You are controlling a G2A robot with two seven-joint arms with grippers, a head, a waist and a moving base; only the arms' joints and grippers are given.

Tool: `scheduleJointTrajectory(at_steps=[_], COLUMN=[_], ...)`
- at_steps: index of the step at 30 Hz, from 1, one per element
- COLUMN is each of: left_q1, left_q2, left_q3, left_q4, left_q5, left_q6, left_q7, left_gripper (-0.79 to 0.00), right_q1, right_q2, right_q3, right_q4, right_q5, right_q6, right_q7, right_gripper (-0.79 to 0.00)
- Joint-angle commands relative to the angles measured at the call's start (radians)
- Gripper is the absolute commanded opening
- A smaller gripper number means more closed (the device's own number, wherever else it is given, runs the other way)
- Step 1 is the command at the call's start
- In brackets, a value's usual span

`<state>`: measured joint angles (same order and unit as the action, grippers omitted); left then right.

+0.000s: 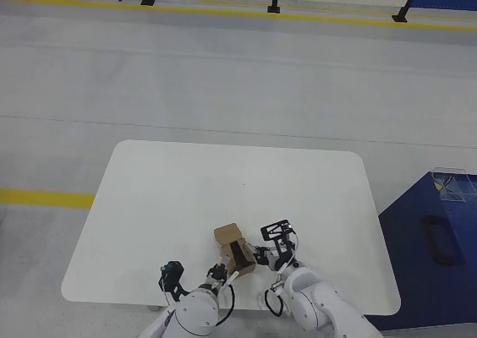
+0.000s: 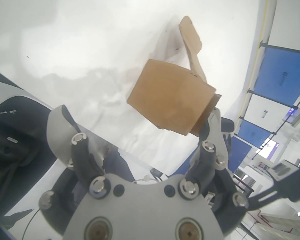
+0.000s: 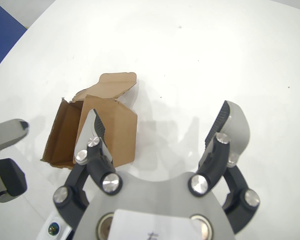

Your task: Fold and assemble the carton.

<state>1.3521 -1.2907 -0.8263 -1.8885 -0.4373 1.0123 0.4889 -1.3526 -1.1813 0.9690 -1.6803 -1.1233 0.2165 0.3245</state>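
A small brown carton (image 1: 231,242) lies on its side on the white table (image 1: 222,186), near the front edge. One end (image 3: 62,131) is open, and a loose flap (image 3: 116,84) sticks out beyond it. My left gripper (image 2: 137,119) is open just in front of the carton (image 2: 170,98). One of its fingers (image 2: 212,123) touches the carton's end flap and the other stands well clear. My right gripper (image 3: 162,116) hovers open beside the carton (image 3: 115,131), one finger (image 3: 95,123) overlapping its side panel, with bare table between the fingers.
The table's front edge runs close behind both grippers (image 1: 224,270) (image 1: 271,247). A blue cabinet (image 1: 450,245) with a clear plastic holder (image 1: 452,182) on top stands to the right of the table. Open tabletop stretches beyond the carton.
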Motion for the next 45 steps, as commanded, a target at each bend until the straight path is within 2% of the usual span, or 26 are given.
scheduleJointTrajectory(at_steps=[1, 9, 21, 30, 32, 34, 36, 41, 45], left_q1=[-0.023, -0.088, -0.134, -0.12, -0.098, -0.072, -0.033, -0.025, -0.024], left_q2=[-0.003, -0.021, -0.028, -0.013, -0.011, -0.009, -0.001, 0.001, 0.001], left_q3=[0.01, 0.044, 0.07, 0.095, 0.07, 0.057, 0.03, 0.029, 0.026], left_q4=[0.032, 0.131, 0.175, 0.075, 0.046, -0.019, -0.08, -0.089, -0.088], left_q5=[-0.007, -0.061, -0.155, -0.168, -0.161, -0.156, -0.115, -0.102, -0.1], left_q6=[0.0, 0.0, 0.0, 0.0, 0.0, -0.003, -0.059, -0.069, -0.076], left_q7=[-0.01, 0.017, 0.074, 0.099, 0.141, 0.133, 0.137, 0.136, 0.136], left_gripper=[0.0, 0.0, 0.0, 0.0, 0.0, 0.0, 0.0, 0.0, 0.0], right_q1=[0.007, 0.038, 0.064, 0.076, 0.069, 0.066, 0.067, 0.056, 0.004], right_q2=[-0.004, -0.023, -0.044, -0.054, -0.054, -0.06, -0.062, -0.063, -0.048], right_q3=[-0.008, -0.037, -0.035, -0.004, 0.018, 0.061, 0.069, 0.076, 0.127], right_q4=[0.009, 0.048, 0.071, 0.056, 0.045, 0.033, 0.03, 0.026, 0.026], right_q5=[-0.008, -0.034, -0.042, -0.028, -0.011, 0.084, 0.108, 0.145, 0.08], right_q6=[0.006, 0.036, 0.058, 0.061, 0.06, 0.116, 0.125, 0.114, 0.013], right_q7=[0.003, 0.037, 0.054, 0.038, 0.023, 0.013, 0.012, 0.008, -0.073], right_gripper=[0.0, 0.0, 0.0, 0.0, 0.0, 0.0, 0.0, 0.0, 0.0])
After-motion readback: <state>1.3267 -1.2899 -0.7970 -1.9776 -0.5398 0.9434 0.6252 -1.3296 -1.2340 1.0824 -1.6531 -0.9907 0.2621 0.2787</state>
